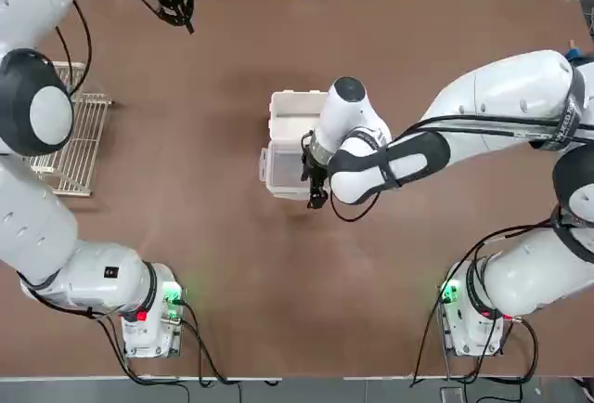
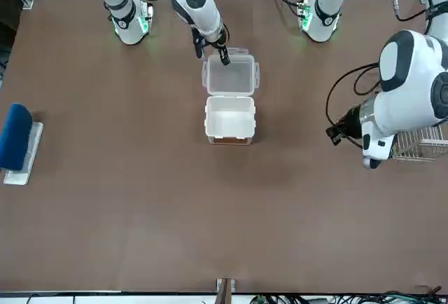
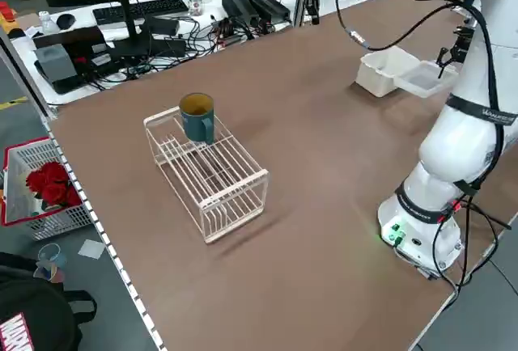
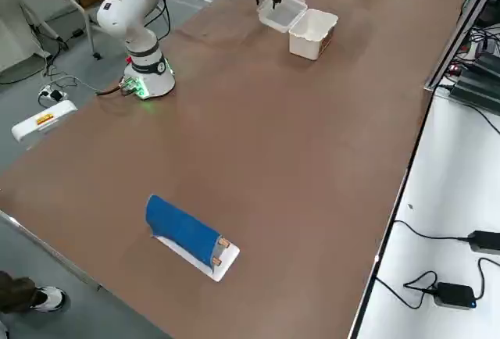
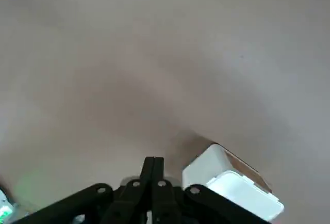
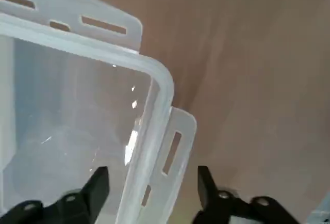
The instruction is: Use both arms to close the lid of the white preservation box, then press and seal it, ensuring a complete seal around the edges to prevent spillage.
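The white preservation box [image 2: 229, 118] stands open at the table's middle. Its lid [image 2: 231, 76] lies flat on the robot's side of it, joined to it along one edge. My right gripper [image 6: 150, 182] is open at the lid's near corner, one finger [image 6: 98, 182] over the lid's clear panel and the other outside the rim. The lid's edges [image 6: 154, 110] and a latch tab [image 6: 172, 154] lie between them. In the front view this gripper [image 2: 224, 55] hangs over that corner. My left gripper [image 5: 153, 168] is shut on nothing, high over bare table at the left, with the box [image 5: 232, 185] far off.
A white wire rack [image 3: 206, 173] with a teal mug [image 3: 197, 116] on it stands at the table's left side under the left arm. A blue roll on a white base [image 4: 183, 230] lies far off at the right. Cables and a keyboard crowd the bench beyond the far edge.
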